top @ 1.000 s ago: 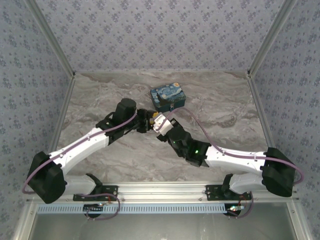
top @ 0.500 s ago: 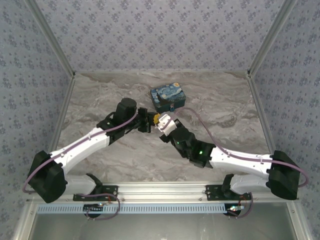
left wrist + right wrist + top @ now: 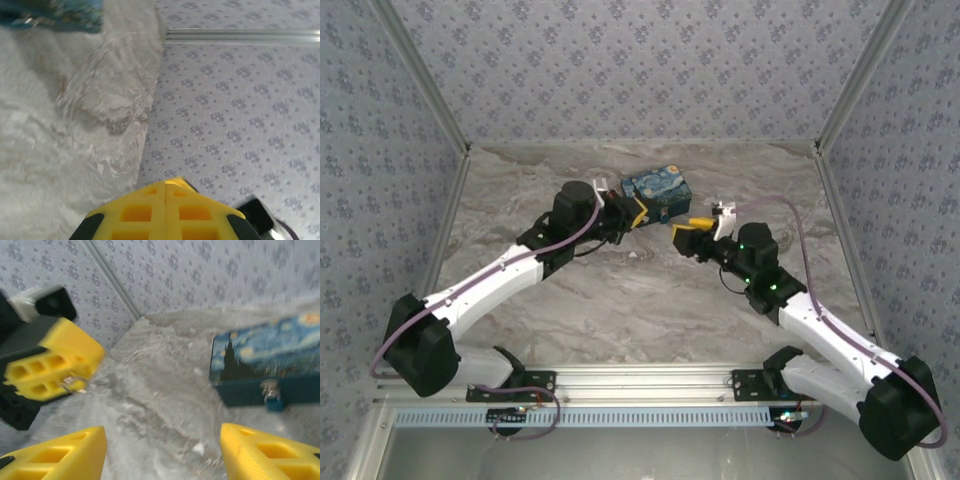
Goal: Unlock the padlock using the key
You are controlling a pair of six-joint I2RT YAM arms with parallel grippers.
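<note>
The tiny blue padlock (image 3: pixel 272 399) hangs on the front of the starry-night box (image 3: pixel 270 362), which stands at the back middle of the table (image 3: pixel 657 192). My left gripper (image 3: pixel 637 212) is just left of the box, its yellow fingers (image 3: pixel 166 200) pressed shut. In the right wrist view a small silver key with its ring (image 3: pixel 74 384) sticks out from those left fingers (image 3: pixel 52 362). My right gripper (image 3: pixel 689 234) sits a little right of the box, open with nothing between its fingers (image 3: pixel 162 440), and faces the box and the left gripper.
Patterned walls (image 3: pixel 640 70) close in the marble table (image 3: pixel 620 300) at the back and both sides. The left gripper's tip points toward the edge where table meets wall (image 3: pixel 150 125).
The two grippers were together at the middle. The right one has opened and pulled back to the right. The left one has shut and moved up toward the box.
</note>
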